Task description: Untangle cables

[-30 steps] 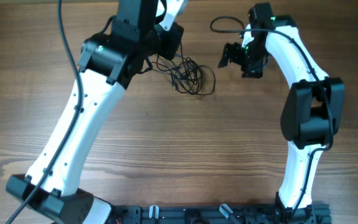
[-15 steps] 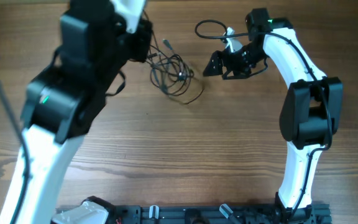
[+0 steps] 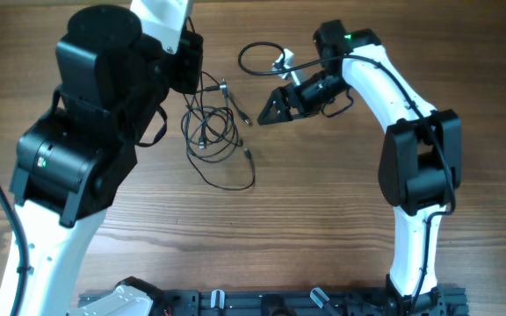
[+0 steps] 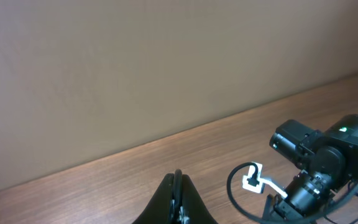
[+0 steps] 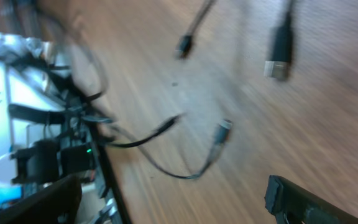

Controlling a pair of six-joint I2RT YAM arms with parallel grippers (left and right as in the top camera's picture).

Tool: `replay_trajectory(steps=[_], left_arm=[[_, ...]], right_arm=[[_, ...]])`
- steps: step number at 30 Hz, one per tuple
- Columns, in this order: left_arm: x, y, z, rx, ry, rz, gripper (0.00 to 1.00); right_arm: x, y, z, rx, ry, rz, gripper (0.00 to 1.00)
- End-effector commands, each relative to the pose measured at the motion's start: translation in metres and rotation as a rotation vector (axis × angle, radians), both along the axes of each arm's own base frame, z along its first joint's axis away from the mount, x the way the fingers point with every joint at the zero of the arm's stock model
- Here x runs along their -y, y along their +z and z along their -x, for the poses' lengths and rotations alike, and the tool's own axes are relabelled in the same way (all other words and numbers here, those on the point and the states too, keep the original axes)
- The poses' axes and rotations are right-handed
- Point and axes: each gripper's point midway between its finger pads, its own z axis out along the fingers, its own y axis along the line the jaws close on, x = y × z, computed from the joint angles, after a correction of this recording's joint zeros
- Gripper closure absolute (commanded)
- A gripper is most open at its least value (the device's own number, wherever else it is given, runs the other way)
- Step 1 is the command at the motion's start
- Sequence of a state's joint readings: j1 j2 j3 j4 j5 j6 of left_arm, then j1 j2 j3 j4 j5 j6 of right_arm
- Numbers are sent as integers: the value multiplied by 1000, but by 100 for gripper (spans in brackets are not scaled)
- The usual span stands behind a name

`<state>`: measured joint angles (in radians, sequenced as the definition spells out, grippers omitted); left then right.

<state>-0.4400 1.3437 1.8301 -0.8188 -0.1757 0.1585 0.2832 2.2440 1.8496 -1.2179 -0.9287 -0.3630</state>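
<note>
The cables [image 3: 211, 132] lie as a loose tangle of thin black strands on the wood, their top strands rising to my left gripper [image 3: 193, 81]. The left wrist view shows that gripper [image 4: 178, 186] shut with a thin black strand pinched between its fingers. My right gripper [image 3: 266, 110] stands open just right of the tangle, nothing between its fingers. The blurred right wrist view shows its gripper [image 5: 173, 205] wide open above loose strands and small plug ends [image 5: 278, 62]. A black loop [image 3: 255, 54] of the right arm's own camera cable, with a white mount piece [image 3: 281, 61], is behind the right gripper.
The same loop with the white piece [image 4: 252, 177] shows in the left wrist view beside the right arm [image 4: 328, 162]. A wall rises beyond the table's far edge [image 4: 166, 134]. The arm bases and a black rail [image 3: 279, 303] line the near edge.
My left arm has swung, dragging the tangle left and toward the near side, so it hangs looser. My right gripper has moved left toward the tangle, jaws slightly wider.
</note>
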Motion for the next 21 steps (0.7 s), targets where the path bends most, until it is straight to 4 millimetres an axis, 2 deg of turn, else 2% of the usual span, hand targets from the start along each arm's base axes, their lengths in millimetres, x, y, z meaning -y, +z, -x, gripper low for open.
replay_trajectory(steps=[1,6,12,17,19,21], left_arm=[[1,-9,-14,-23,24,-7,96],[10,-25,-31,-52,17,-18,96],[13,-23,-35,-43,11,-11,96],[7,-19,-29,-32,27,-24,96],[4,-15,-26,-22,33,-28,96],[2,-11,-23,-9,32,-29,96]], right_arm=[[-17,21,12,33,73,-150,3],[-25,23,18,38,101,-169,0],[-49,21,23,82,144,-174,0],[-65,13,5,114,78,-111,1],[-66,11,-1,124,57,-97,1],[-61,0,-15,128,-17,-1,1]])
